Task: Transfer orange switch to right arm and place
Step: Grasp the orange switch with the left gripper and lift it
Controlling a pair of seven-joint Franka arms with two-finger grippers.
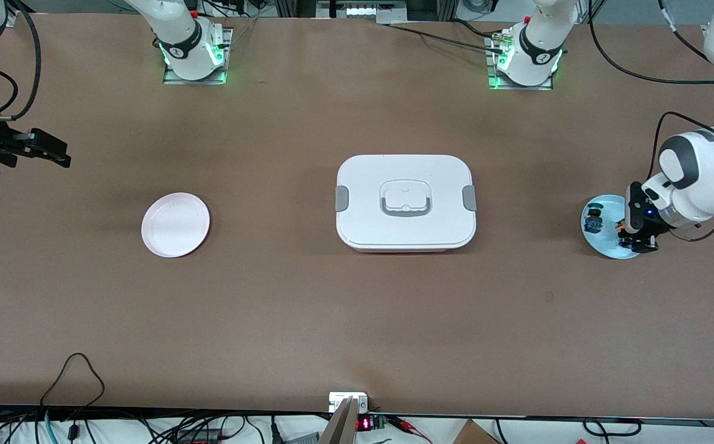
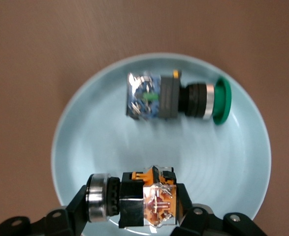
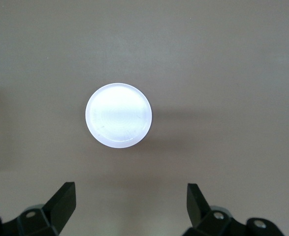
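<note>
The orange switch (image 2: 144,199), black body with orange terminal end and silver ring, is held on its side just over the light blue plate (image 2: 85,147) at the left arm's end of the table. My left gripper (image 2: 133,204) is shut on it, one finger at each end, low over the plate (image 1: 603,243). In the front view the switch (image 1: 621,229) shows as a small orange spot at the gripper (image 1: 634,237). My right gripper (image 3: 132,206) is open and empty, waiting in the air over the right arm's end of the table (image 1: 55,154).
A similar switch with a green cap (image 2: 176,98) lies on the same blue plate (image 1: 593,219). A pale pink plate (image 1: 176,224) sits toward the right arm's end and shows in the right wrist view (image 3: 118,114). A white lidded box (image 1: 405,202) stands mid-table.
</note>
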